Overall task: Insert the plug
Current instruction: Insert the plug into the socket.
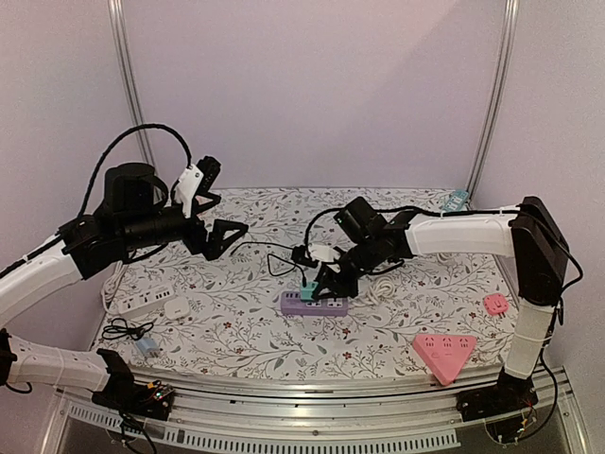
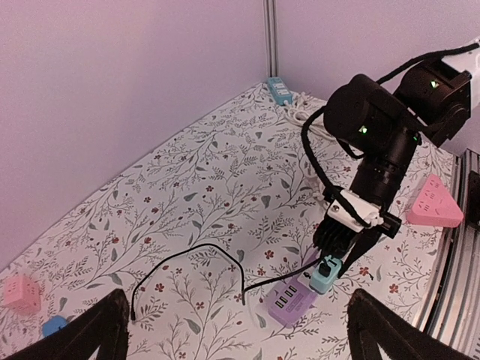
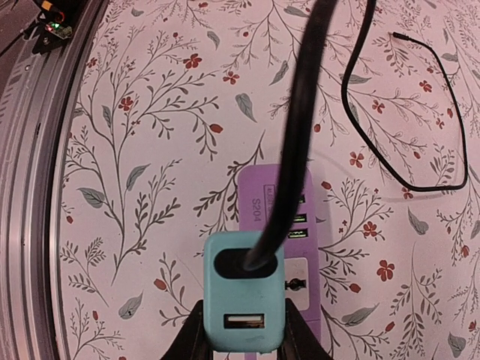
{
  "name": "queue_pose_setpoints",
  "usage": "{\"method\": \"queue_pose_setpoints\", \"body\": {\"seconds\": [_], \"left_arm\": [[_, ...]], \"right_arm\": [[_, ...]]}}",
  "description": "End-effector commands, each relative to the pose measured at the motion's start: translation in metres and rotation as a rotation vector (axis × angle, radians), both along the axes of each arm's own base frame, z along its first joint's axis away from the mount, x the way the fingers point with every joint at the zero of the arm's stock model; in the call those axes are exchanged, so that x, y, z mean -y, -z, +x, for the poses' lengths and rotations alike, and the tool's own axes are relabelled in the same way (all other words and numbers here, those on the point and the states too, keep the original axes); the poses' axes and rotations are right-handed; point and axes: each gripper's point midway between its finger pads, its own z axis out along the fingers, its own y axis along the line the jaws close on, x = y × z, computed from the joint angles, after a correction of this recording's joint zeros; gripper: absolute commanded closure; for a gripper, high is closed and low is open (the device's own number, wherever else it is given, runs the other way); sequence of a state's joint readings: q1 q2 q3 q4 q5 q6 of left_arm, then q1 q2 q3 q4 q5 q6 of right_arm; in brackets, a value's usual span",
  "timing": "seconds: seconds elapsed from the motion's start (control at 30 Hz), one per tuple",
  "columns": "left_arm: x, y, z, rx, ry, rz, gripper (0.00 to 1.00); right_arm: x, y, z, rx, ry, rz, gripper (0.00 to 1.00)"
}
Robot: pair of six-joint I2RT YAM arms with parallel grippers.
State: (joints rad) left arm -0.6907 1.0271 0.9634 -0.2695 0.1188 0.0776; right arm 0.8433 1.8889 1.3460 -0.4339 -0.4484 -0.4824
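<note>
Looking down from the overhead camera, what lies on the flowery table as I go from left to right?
White power strip, purple power strip, pink triangular socket block, small pink square socket block. The right tool holds a turquoise plug over the purple strip.

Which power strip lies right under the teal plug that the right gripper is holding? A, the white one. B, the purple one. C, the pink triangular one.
B: in the right wrist view the right gripper is clamped on the teal plug, with the purple power strip directly beneath it. The pink triangular power strip sits apart near the table's front edge.
</note>
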Motion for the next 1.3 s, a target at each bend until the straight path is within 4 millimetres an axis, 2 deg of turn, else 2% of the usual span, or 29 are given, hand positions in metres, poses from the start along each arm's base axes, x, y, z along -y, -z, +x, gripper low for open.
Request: {"method": "queue_pose_setpoints", "body": {"seconds": [0.0, 0.3, 0.57, 0.77, 0.87, 1.03, 1.27], "left_arm": [[-0.006, 0.012, 0.001, -0.021, -0.015, 0.015, 0.01], [-0.006, 0.013, 0.0, -0.023, -0.014, 0.016, 0.01], [-0.005, 0.018, 0.0, -0.032, -0.009, 0.022, 0.01], [-0.005, 0.016, 0.0, -0.026, -0.008, 0.022, 0.01], [-0.005, 0.017, 0.0, -0.026, -0.009, 0.026, 0.01], [-0.006, 0.017, 0.0, -0.025, -0.011, 0.029, 0.01], [-0.01, 0.016, -0.001, -0.013, -0.019, 0.043, 0.01]], "right_arm": [[-0.003, 0.015, 0.009, 0.029, 0.004, -0.022, 1.0], [0.007, 0.036, 0.013, 0.029, 0.022, -0.08, 1.0], [0.018, 0.03, 0.011, 0.051, 0.031, -0.089, 1.0], [0.016, 0.019, 0.006, 0.034, 0.021, -0.054, 1.0], [0.016, 0.021, 0.007, 0.036, 0.026, -0.06, 1.0], [0.026, 0.041, 0.005, 0.025, 0.042, -0.114, 1.0], [0.046, 0.084, -0.007, -0.045, 0.117, -0.181, 1.0]]}}
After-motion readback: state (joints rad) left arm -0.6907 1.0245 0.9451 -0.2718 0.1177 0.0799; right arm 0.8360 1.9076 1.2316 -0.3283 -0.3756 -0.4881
